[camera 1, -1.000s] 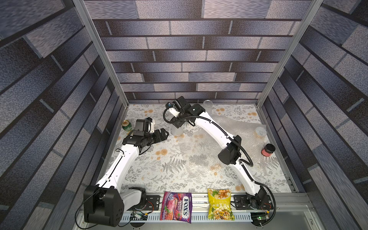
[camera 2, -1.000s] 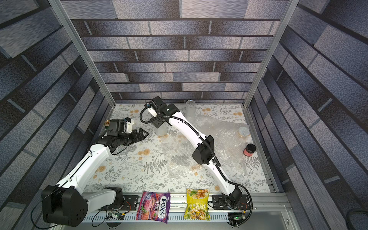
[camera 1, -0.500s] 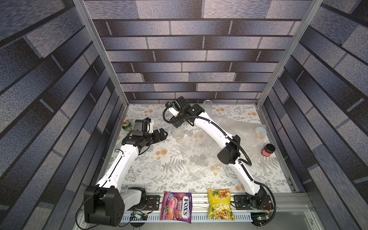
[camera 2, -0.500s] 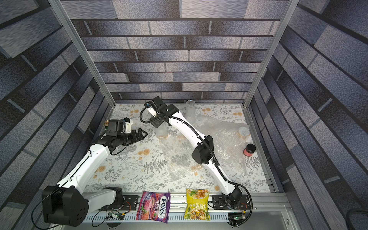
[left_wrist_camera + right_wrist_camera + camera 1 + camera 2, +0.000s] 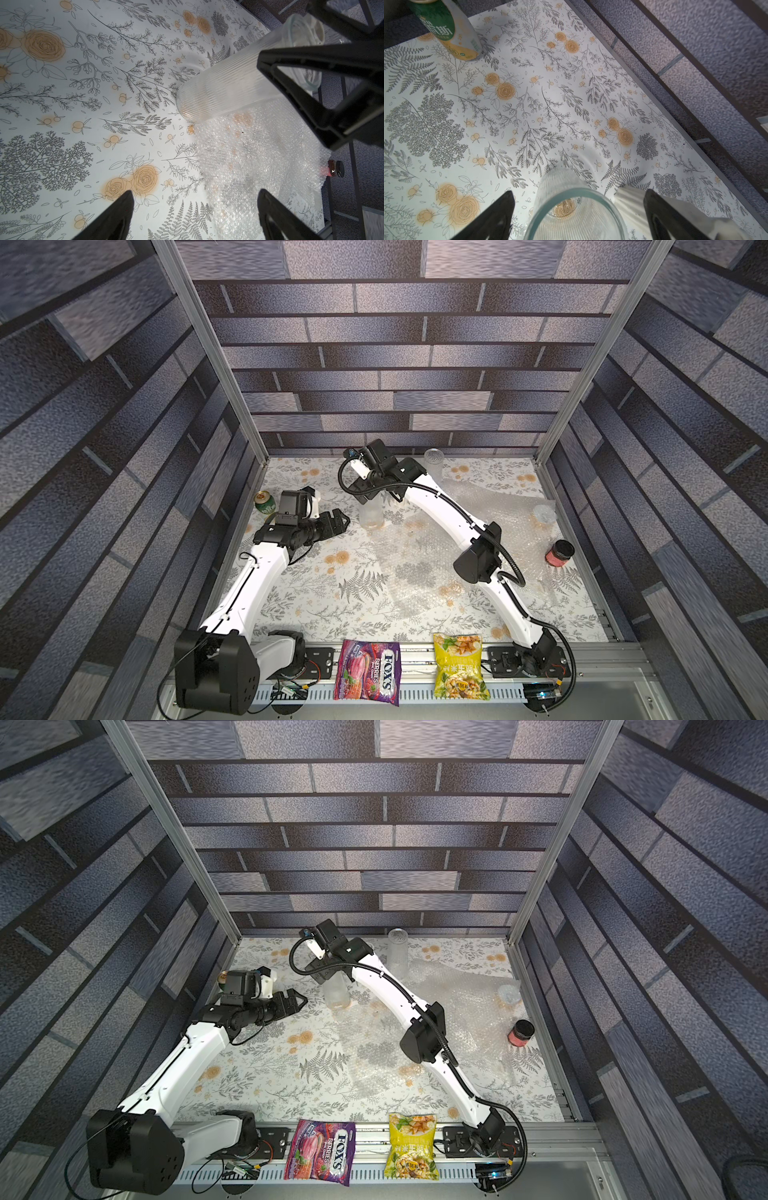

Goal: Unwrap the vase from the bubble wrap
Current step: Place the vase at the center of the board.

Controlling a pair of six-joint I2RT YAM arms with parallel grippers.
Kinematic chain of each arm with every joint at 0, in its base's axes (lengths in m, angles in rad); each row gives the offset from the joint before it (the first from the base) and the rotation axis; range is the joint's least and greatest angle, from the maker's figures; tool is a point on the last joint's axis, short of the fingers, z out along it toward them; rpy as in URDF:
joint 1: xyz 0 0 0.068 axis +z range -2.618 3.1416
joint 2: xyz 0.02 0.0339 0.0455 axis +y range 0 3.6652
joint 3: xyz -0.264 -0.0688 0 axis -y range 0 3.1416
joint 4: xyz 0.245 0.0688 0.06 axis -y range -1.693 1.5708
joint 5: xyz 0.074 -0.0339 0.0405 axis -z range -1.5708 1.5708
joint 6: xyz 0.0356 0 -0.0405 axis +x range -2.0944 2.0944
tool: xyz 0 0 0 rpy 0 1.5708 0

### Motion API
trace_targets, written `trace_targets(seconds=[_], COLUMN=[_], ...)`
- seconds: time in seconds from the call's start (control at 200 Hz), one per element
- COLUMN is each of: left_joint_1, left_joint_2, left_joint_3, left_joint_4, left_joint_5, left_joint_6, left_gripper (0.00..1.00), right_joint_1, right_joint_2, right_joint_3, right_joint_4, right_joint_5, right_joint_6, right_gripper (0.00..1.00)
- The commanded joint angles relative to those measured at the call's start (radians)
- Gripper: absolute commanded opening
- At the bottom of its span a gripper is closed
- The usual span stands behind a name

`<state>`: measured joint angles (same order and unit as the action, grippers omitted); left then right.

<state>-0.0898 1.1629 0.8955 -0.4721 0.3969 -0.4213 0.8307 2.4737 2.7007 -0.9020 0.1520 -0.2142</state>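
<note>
Floral-print tabletop (image 5: 316, 605) fills the floor between brick-patterned walls. Nearest, on the front rail, lie a purple bag (image 5: 368, 670) reading "FOX'S BERRIES" and a yellow snack bag (image 5: 459, 666) with Chinese lettering. Beyond them the left arm stretches forward, and the left gripper (image 5: 343, 521) is tilted halfway down, its jaws wide and empty, pointing at the ribbed glass vase (image 5: 371, 516). Spread flat under the right arm, the bubble wrap (image 5: 419, 556) reaches the upright vase's foot. That arm slants across to far left. The right gripper (image 5: 578, 191) hangs over the rim, jaws spread clear of the glass. Farther left stands a green can (image 5: 264, 503) with Chinese characters.
</note>
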Motion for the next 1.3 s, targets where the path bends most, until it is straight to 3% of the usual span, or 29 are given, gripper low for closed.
trace_targets(seconds=[0.0,0.241,0.476,0.616,0.912,1.298], left_joint_1=[0.009,0.013,0.012,0.011,0.013,0.009], left_joint_2=[-0.034,-0.070,-0.085,-0.086,-0.092,-0.058], left_joint_3=[-0.016,-0.036,-0.036,-0.040,-0.012,0.034], left_joint_4=[-0.006,0.012,0.027,0.052,0.077,0.239], left_joint_5=[0.015,0.004,-0.003,0.003,-0.049,-0.144], left_joint_6=[0.028,0.027,0.023,0.012,0.028,0.086], left_gripper=[0.94,0.94,0.94,0.95,0.95,1.00], right_joint_1=[-0.002,-0.004,-0.025,-0.062,-0.215,-0.486], right_joint_2=[-0.075,-0.202,-0.458,-0.692,-1.112,-1.443], right_joint_3=[-0.008,-0.089,-0.382,-0.672,-1.193,-1.670], right_joint_4=[0.062,0.122,0.219,0.325,0.412,0.469], right_joint_5=[0.031,0.094,0.168,0.216,0.333,0.342], right_joint_6=[0.029,0.047,0.063,0.090,0.208,0.370], right_gripper=[0.98,0.99,1.00,1.00,1.00,1.00])
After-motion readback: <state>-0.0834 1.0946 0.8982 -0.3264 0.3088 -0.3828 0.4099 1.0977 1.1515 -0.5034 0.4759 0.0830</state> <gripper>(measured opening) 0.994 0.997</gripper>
